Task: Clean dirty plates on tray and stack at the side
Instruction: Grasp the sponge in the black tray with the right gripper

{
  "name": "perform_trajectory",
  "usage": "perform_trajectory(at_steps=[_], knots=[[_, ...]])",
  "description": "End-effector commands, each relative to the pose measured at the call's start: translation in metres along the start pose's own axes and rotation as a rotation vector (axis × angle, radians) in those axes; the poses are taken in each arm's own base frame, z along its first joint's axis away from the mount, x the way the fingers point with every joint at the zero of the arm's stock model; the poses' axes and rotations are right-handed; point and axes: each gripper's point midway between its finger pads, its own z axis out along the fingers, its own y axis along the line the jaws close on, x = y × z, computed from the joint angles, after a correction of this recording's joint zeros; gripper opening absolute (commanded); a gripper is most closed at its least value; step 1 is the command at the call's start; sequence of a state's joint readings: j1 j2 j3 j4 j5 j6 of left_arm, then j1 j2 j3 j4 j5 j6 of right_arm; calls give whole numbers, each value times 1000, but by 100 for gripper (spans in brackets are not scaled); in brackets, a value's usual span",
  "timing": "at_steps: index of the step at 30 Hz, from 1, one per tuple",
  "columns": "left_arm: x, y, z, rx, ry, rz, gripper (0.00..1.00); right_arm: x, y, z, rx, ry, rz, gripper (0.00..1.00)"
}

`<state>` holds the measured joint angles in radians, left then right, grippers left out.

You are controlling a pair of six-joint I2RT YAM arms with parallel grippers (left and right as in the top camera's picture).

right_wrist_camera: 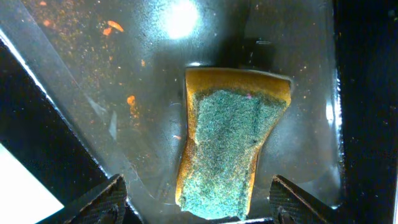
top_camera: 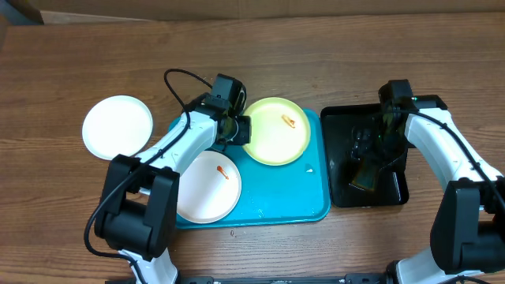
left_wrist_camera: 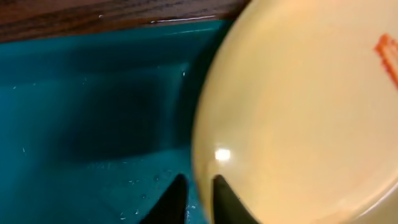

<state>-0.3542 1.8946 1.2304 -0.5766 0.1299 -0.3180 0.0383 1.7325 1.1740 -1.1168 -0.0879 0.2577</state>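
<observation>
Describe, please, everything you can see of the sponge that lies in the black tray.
The sponge is a block, narrower at its middle, with a rough green scouring face upward and a yellow-orange body beneath. It lies on the glossy floor of the black tray, with orange specks nearby. The jaws of the right gripper stand open on either side, not touching it.

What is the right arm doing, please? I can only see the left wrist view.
Observer: The right gripper hangs open above a sponge in the black tray.
Operator: Besides my yellow plate, are others on the blue tray?
Observer: Yes, a smeared white plate at its near left corner.
Operator: Any off it?
Observer: A plain white plate lies on the table, left of the tray.
</observation>
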Motion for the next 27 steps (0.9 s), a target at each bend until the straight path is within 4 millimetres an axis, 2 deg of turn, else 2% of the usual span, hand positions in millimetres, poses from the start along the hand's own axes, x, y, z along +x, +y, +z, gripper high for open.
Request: perform_trajectory(at_steps=[1,10,11,14,17,19,21,23,27], knots=[[8,2,6,-16,28,0,6,1,-3,-1,16,-6,5,75],[30,8,4,-39,120,69,4,-3,-5,-2,30,-23,3,75],[33,9,4,-42,132,79,6,-3,-5,-2,29,-24,3,75],[30,7,2,-40,128,79,26,-5,-5,-2,28,-30,2,79],[20,1,-4,-26,107,81,31,-1,-6,-2,32,-16,4,80],[15,-1,-8,-25,102,73,32,8,-9,0,44,20,16,79],[15,-1,-9,-26,103,56,34,14,-12,6,52,37,75,79],[16,-2,-8,-27,104,38,34,20,-15,21,54,41,114,79],[16,-2,-8,-27,105,33,34,13,-16,45,29,-22,109,75]])
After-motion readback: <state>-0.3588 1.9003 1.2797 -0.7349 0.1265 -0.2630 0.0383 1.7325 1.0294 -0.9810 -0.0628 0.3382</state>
